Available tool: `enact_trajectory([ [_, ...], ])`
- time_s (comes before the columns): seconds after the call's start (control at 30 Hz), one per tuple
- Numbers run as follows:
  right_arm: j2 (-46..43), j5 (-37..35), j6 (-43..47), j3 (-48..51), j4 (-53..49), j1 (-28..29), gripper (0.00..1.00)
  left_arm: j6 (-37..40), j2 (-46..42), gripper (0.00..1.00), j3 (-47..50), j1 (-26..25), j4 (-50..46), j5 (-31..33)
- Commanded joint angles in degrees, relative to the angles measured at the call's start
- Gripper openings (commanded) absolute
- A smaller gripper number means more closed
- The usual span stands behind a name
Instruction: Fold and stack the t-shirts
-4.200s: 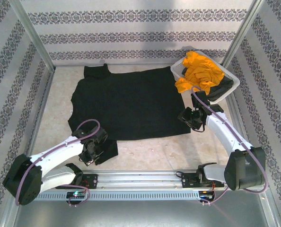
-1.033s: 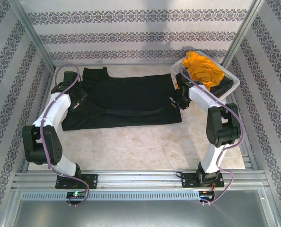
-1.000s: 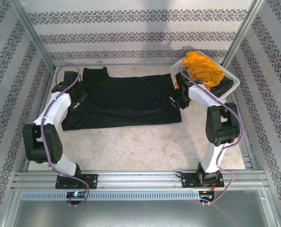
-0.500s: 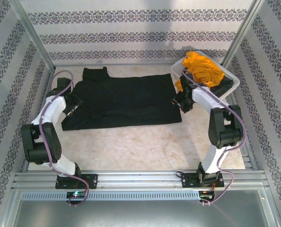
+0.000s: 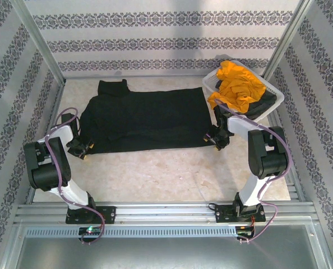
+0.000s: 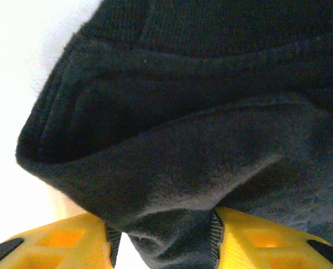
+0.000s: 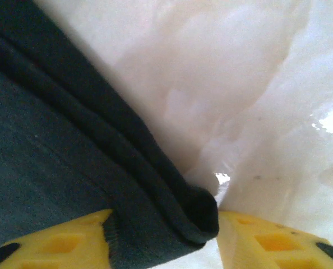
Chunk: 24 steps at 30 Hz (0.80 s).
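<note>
Top external — black t-shirt (image 5: 147, 120) edges between grippers

Bright, even overhead light; both wrist views are soft, with overexposed pale backgrounds.

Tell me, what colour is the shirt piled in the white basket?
Mustard-orange shirt, heaped in the basket; the top external view shows it best.

bare table (image 5: 155, 174) near side, basket (image 5: 211, 83) blocking far right corner
</note>
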State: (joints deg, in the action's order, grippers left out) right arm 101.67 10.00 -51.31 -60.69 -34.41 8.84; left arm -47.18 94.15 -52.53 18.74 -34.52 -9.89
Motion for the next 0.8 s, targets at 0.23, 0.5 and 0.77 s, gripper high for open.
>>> enact_trajectory([
  [0.23, -1.79, -8.11, -2.33, -1.54, -5.53, 0.06, 0.00, -0.06, 0.84, 0.00, -1.19, 1.38, 1.26, 2.23],
  [0.5, -14.21, -7.57, -0.02, 10.39, -9.67, -1.11, 0.00, -8.26, -14.00, 0.00, 11.41, 1.46, -3.40, 3.48],
  [0.77, -20.41, -6.31, -2.85, 20.24, -9.81, -1.82, 0.00, -15.08, -23.81, 0.01, 16.25, 1.47, -7.50, 7.19],
])
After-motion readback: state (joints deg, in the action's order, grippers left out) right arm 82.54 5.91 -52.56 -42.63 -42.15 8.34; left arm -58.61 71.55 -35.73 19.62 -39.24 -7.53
